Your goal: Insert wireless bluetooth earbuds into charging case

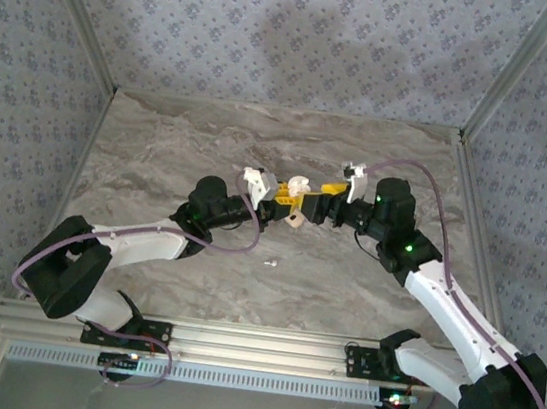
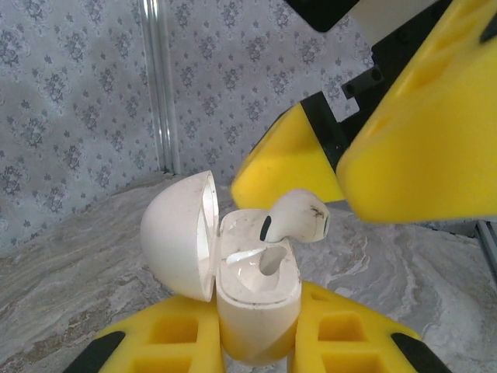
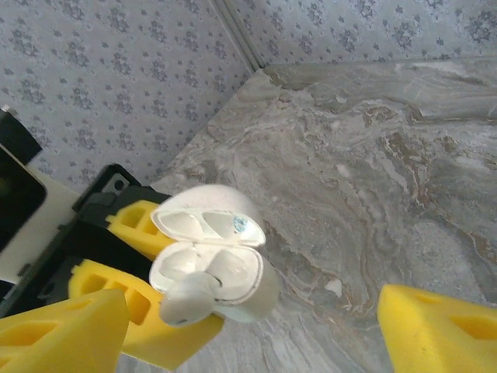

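Observation:
The white charging case [image 2: 256,311] stands upright, lid [image 2: 178,233] swung open to the left, and my left gripper [image 2: 256,346] is shut on its body between yellow fingers [image 2: 163,342]. One white earbud [image 2: 299,217] sits at the case's mouth, tipped over across the rim. My right gripper [image 3: 248,334] is open, with its fingers [image 3: 439,326] spread on either side and nothing between them. In the right wrist view the earbud [image 3: 186,303] rests on the case [image 3: 233,276]. From above, both grippers meet at the case [image 1: 295,215] mid-table.
A tiny white piece, probably another earbud [image 1: 269,261], lies on the marble table [image 1: 160,149] just in front of the case. Patterned walls close in the back and both sides. The arms' bases sit on the rail [image 1: 235,346] at the near edge.

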{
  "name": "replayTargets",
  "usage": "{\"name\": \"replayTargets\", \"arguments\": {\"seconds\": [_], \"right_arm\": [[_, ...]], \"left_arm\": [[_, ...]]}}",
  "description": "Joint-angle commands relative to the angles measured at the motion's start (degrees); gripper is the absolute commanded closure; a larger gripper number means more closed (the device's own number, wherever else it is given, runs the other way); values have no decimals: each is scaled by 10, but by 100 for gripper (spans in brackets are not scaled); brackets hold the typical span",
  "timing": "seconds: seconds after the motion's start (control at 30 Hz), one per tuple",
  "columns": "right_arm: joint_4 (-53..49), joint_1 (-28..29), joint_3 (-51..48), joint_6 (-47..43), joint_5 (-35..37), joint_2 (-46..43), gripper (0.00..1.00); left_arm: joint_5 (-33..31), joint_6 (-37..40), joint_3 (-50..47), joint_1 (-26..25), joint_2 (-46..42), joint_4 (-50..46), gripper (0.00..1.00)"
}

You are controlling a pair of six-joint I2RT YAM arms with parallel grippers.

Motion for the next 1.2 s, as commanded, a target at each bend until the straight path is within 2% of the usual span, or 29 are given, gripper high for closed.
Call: {"name": "replayTargets", "arguments": {"seconds": [0.0,0.27,0.67,0.8,0.97,1.07,1.17], "right_arm": [[-26,-2,15,-14,-11,2,16],[-17,-29,5,8,-7,0,21],[20,-56,25,33,-47,27,24],[-37,-56,36,28,-52,19,28],[-140,-42,55,65,-28,9,36],[-200,-20,68,126,7,9,38],[-234,22,64,233,49,16,41]], "left_arm": [[-1,-1,16,4,-19,8,85],[1,-2,16,5,-24,9,85],[3,-6,16,5,-25,8,85],[-16,-13,4,16,-31,-2,85],[-16,-39,-23,44,-52,-26,84],[-42,-48,-38,50,-77,-76,85],[-78,-60,-60,58,-109,-119,85]]}}
